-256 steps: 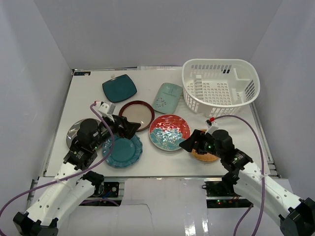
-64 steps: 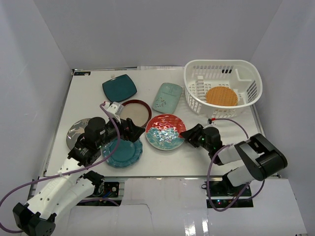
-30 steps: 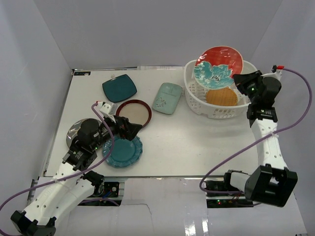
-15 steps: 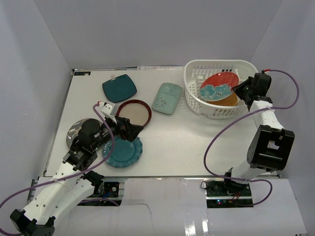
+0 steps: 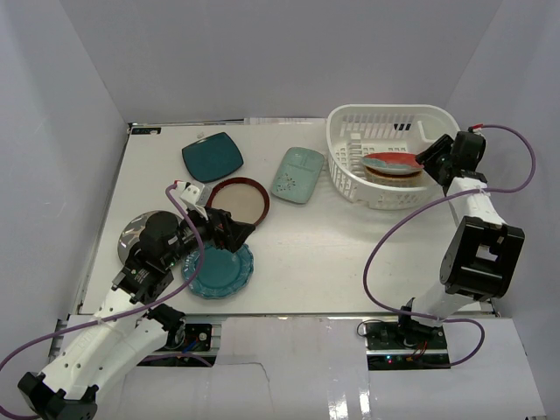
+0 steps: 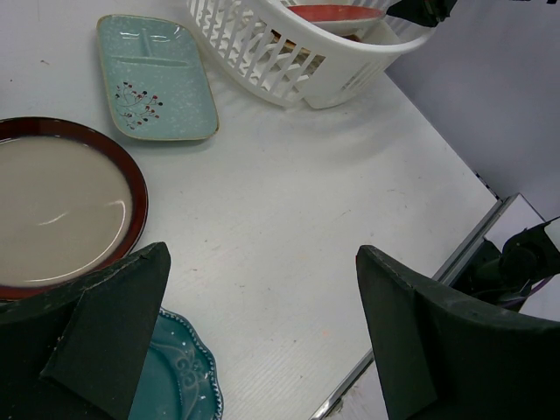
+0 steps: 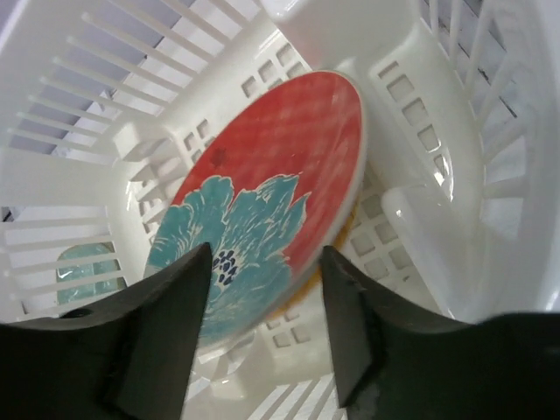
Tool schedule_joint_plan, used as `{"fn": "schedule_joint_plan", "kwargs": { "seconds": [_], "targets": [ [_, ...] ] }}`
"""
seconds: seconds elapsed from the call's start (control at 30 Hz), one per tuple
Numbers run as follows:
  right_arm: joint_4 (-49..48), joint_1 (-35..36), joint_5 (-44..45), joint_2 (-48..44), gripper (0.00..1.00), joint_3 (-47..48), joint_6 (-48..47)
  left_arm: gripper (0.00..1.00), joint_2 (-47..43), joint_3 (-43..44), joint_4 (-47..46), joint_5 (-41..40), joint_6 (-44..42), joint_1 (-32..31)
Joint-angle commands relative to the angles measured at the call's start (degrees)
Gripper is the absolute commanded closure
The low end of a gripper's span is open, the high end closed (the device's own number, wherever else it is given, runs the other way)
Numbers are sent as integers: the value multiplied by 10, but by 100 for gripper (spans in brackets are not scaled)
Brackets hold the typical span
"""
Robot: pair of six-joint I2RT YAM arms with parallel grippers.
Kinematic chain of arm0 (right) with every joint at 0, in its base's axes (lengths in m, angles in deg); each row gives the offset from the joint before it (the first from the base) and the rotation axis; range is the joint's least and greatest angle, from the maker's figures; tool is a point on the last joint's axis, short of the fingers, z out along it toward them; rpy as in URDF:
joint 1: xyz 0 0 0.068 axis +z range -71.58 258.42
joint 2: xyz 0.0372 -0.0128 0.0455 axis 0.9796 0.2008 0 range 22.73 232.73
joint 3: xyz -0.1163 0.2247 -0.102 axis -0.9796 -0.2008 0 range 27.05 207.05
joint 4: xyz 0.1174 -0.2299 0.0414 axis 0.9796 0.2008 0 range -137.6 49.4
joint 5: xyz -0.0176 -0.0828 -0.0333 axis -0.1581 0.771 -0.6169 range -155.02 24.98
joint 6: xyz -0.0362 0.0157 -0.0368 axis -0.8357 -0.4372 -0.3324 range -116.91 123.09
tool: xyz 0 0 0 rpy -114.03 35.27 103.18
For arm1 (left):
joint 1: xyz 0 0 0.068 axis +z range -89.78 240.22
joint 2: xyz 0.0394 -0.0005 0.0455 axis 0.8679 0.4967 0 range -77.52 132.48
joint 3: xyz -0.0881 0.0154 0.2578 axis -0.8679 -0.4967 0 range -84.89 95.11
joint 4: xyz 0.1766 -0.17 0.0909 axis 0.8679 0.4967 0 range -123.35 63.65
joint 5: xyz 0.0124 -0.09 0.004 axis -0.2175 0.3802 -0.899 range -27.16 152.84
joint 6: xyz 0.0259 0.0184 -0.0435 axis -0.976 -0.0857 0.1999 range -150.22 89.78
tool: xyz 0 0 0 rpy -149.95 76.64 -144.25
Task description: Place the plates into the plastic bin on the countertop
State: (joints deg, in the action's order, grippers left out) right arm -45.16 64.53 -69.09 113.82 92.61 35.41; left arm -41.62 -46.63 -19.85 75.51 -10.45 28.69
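Right wrist: patterned plate (image 7: pixel 271 210) rests face-up inside bin (image 7: pixel 455 175).

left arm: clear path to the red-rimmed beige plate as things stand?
Probably yes. The left claw hangs open right beside the red-rimmed beige plate, whose top is bare, nothing between them. The scalloped teal plate sits close by.

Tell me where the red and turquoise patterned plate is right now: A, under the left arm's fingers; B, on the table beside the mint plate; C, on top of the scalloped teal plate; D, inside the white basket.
D: the patterned plate lies inside the white basket, with the basket's slotted walls all around it in the right wrist view.
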Motion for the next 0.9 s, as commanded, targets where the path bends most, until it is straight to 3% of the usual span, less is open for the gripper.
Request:
{"fn": "schedule_joint_plan", "kwargs": {
  "seconds": [0.0,0.17,0.27,0.4,0.6,0.7,0.77,0.87],
  "targets": [
    [-6,1,21,10,38,42,-41,2,-2,5,1,1,-2,-2],
    [44,1,71,21,11,71,-99,2,-3,5,0,3,0,-2],
    [50,8,110,10,1,76,-119,2,-5,5,0,3,1,-1],
    [41,36,146,-27,10,76,-153,2,-5,5,0,3,1,-2],
    [33,135,127,-129,7,31,-161,2,-3,6,0,-4,-1,-1],
    [-39,246,110,-243,0,-78,-128,2,0,7,0,-9,-3,0],
    [-99,339,100,-276,9,-169,-82,2,1,8,2,-15,-4,1],
    [-138,464,104,-288,18,-227,-27,2,4,13,5,-30,-6,2]
  ]
}}
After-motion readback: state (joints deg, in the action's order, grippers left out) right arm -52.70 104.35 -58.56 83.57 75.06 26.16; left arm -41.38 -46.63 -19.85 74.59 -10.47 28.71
